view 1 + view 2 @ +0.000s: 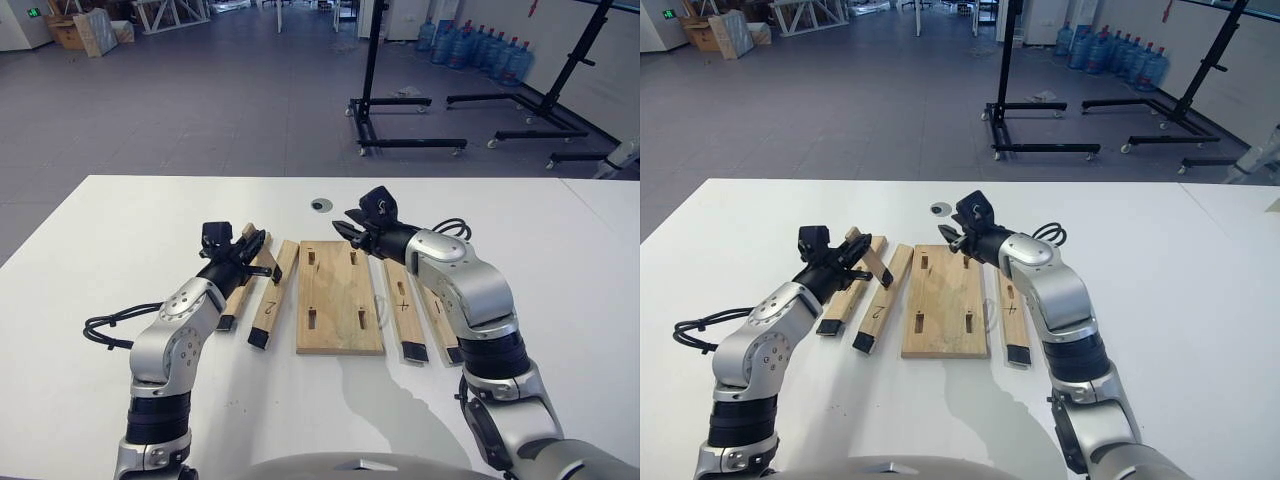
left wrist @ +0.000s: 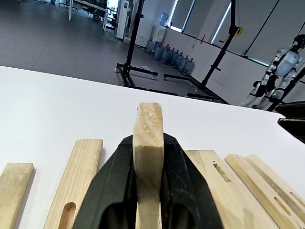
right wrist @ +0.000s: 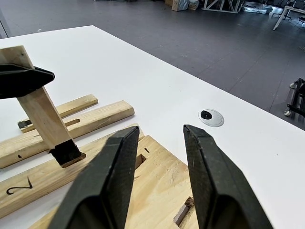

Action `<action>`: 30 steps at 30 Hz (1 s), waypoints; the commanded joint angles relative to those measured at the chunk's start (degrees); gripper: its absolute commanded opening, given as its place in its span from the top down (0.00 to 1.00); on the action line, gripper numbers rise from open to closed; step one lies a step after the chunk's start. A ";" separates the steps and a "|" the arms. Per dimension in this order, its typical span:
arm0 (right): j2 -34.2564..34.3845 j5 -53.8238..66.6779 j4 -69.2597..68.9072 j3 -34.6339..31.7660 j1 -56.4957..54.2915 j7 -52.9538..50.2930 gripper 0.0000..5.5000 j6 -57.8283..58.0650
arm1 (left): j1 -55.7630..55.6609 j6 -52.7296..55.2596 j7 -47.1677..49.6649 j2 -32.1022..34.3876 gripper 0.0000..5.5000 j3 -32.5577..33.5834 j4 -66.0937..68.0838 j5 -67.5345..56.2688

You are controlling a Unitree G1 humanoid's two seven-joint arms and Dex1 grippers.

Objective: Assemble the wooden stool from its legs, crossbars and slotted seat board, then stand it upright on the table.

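The slotted seat board (image 1: 338,300) lies flat mid-table. Two wooden legs lie to its left, one plain (image 1: 236,298) and one marked 2 (image 1: 272,296); two more legs (image 1: 403,310) lie to its right. My left gripper (image 1: 243,254) is shut on a short crossbar (image 1: 868,256), held tilted with its black-tipped lower end (image 3: 66,153) resting in the slot of the leg marked 2. In the left wrist view the crossbar (image 2: 148,119) stands clamped between the black fingers (image 2: 112,191). My right gripper (image 1: 352,228) hovers open over the board's far edge (image 3: 152,191), nothing between its fingers (image 3: 112,176).
A round cable grommet (image 1: 321,204) sits in the table just beyond the board. A black cable (image 1: 105,330) loops on the table by my left arm. Black metal stands (image 1: 405,140) are on the floor past the far edge.
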 commanded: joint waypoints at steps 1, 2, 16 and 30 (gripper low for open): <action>-0.25 0.71 0.52 0.32 0.52 -0.33 0.69 -0.15 | 0.81 -1.69 -0.36 0.01 0.93 -1.06 1.80 1.71; -0.23 0.75 0.60 0.36 0.47 -0.35 0.69 -0.17 | 0.93 -2.06 -0.42 0.07 0.93 -1.19 2.10 2.01; -0.50 1.63 0.72 1.12 1.19 -1.06 0.69 -0.90 | 3.37 -7.13 -0.78 3.21 0.93 -5.41 2.37 9.86; -0.24 2.12 0.36 1.24 1.98 -2.09 0.69 -0.71 | 5.32 -7.98 -3.35 5.05 0.93 -10.61 7.73 16.08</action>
